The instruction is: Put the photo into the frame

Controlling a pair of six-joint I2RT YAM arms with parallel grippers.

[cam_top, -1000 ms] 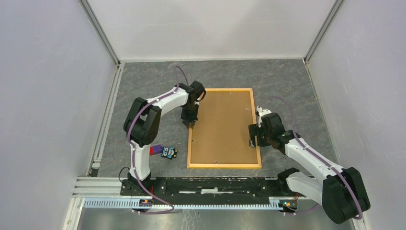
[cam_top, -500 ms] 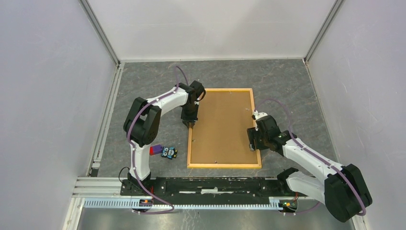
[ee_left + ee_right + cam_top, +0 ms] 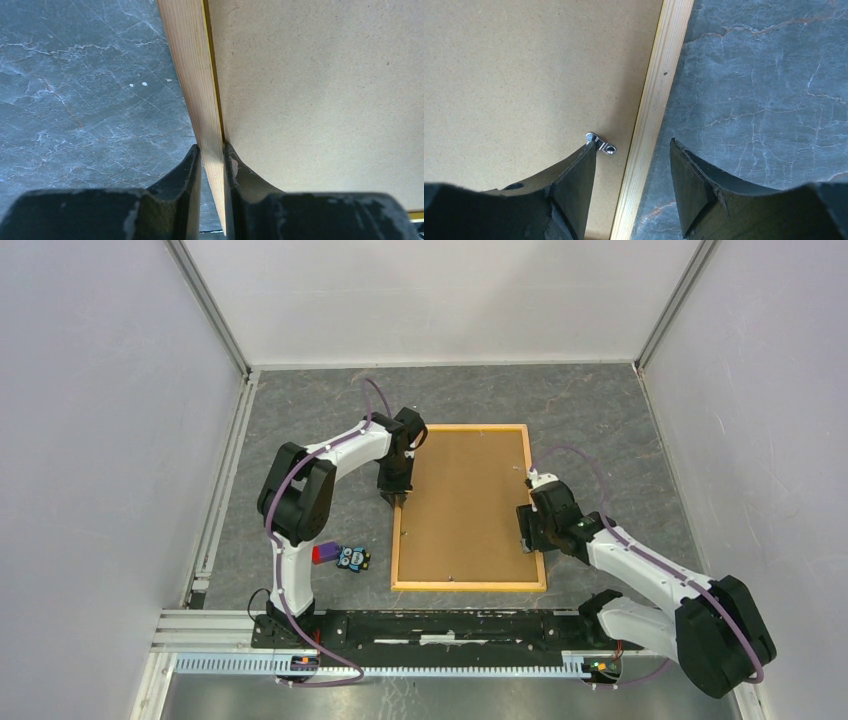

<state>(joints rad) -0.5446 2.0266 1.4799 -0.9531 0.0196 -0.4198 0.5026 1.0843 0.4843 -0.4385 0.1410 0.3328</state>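
- Noted the frame [image 3: 470, 586] flat on the grey marbled counter [image 3: 590, 420], back side up, centred between the two arms.
- Long axis running from the near edge toward the far wall; short sides parallel to the arm bases.
- Thin yellow-orange wooden border, pale raw wood grain on the back of the rails in the wrist views.
- Filled edge to edge by a brown hardboard backing panel [image 3: 468, 505], plain and matte, sitting inside the border.
- No brand, label or writing legible anywhere on wood or panel.
- Small silver metal clip [image 3: 601, 142] on the panel just beside the right rail, angled toward the rail.
- Left tool [image 3: 212, 150] pinched narrow on the left long rail around mid-length: one finger on the outer face over the counter, the other on the panel side, both touching wood.
- Right tool [image 3: 631, 142] standing wide astride the right long rail, nearer the front corner; gaps visible on both sides, nothing gripped. Inner fingertip at the clip, contact not clear; outer finger over bare counter.
- Small purple and blue toy [image 3: 342, 557] lying on the counter left of the frame's near corner, apart from it, near the left arm.
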